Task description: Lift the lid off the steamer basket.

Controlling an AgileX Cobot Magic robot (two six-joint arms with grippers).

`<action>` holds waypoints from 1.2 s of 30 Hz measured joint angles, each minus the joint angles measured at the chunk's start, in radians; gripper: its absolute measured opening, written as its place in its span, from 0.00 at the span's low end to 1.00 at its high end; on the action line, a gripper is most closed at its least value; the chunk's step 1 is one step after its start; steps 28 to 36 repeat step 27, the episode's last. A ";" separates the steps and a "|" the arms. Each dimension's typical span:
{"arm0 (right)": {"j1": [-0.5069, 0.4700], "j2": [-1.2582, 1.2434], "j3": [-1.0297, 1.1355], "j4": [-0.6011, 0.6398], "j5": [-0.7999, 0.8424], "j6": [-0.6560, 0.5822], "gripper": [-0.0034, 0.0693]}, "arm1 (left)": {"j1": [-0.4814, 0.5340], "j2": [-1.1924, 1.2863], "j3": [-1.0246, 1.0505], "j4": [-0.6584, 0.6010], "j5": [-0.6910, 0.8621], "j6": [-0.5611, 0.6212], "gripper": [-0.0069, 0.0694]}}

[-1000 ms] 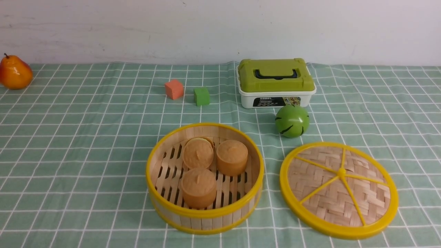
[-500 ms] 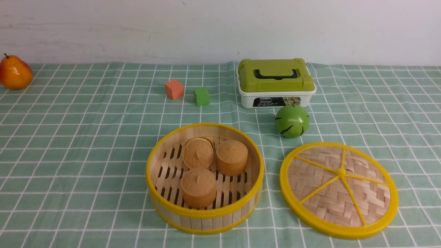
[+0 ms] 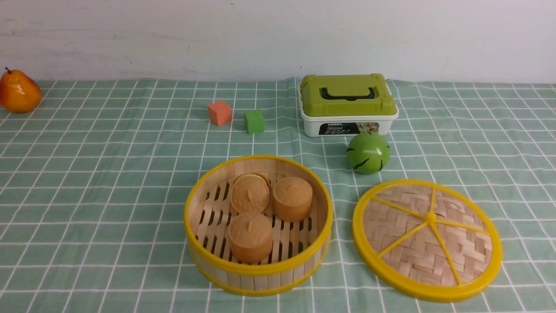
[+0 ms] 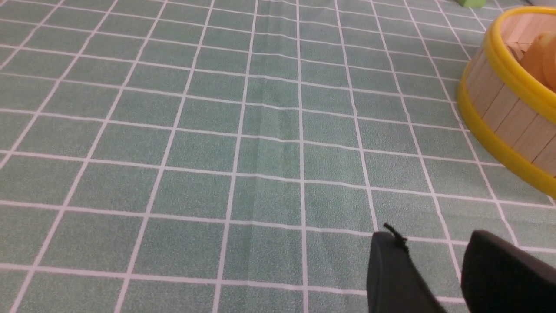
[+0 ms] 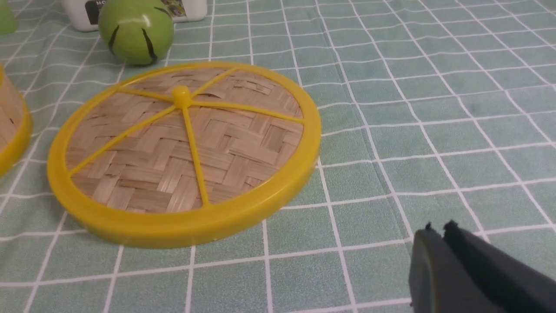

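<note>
No visible change
Across the front views, nothing has visibly moved, come or gone; the wrist views have no earlier pictures to compare, so change there cannot be told.

Lid (image 3: 417,248) right of steamer basket (image 3: 260,270); 3 buns (image 3: 250,237) inside.

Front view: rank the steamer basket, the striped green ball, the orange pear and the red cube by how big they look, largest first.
1. Round bamboo steamer basket with yellow rims
2. Orange pear with dark stem and green ball with dark stripes: too alike to rank
3. Small red cube
</note>
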 joint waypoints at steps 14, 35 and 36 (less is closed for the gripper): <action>0.000 0.000 0.000 0.000 0.000 0.000 0.08 | 0.000 0.000 0.000 0.000 0.000 0.000 0.40; 0.000 0.000 0.000 0.000 0.000 0.000 0.11 | 0.000 0.000 0.000 0.000 0.000 0.000 0.40; 0.000 0.000 0.000 0.000 0.000 0.000 0.11 | 0.000 0.000 0.000 0.000 0.000 0.000 0.40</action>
